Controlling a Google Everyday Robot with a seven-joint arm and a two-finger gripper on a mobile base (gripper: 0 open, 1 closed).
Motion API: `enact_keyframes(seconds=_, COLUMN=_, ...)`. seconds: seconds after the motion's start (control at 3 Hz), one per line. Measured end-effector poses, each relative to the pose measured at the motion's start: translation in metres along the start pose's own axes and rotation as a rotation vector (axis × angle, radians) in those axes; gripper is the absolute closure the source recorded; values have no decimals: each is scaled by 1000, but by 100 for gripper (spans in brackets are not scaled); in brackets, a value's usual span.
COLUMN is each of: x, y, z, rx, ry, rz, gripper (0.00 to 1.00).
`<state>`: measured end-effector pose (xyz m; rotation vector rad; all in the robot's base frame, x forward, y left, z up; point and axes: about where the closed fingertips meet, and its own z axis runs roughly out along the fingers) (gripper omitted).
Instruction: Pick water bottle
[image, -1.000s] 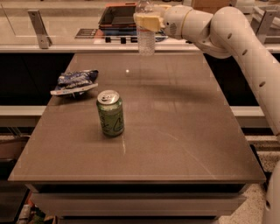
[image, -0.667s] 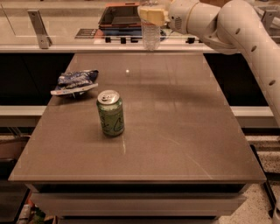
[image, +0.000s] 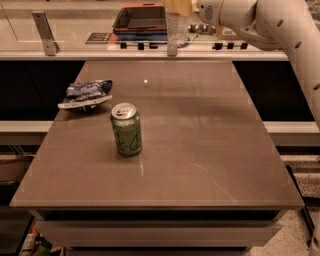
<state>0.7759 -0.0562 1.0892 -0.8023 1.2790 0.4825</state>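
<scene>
The water bottle (image: 177, 27) is a clear ribbed plastic bottle hanging in the air above the table's far edge, at the top of the camera view. My gripper (image: 178, 6) is shut on its upper part, at the very top edge of the view, and hides the cap. The white arm (image: 270, 25) reaches in from the upper right. The bottle's base is well above the table top.
A green soda can (image: 126, 129) stands upright left of the middle of the brown table (image: 210, 155). A blue chip bag (image: 85, 93) lies at the left edge. Behind the table runs a counter with a dark tray (image: 140, 20) and a metal post (image: 45, 32).
The gripper has lifted the water bottle higher and slightly right, away from the table. The can and the chip bag have not moved.
</scene>
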Motion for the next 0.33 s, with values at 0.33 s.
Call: enact_keyframes(seconds=0.33, x=0, y=0, z=0, rx=0, ry=0, rz=0, gripper=100)
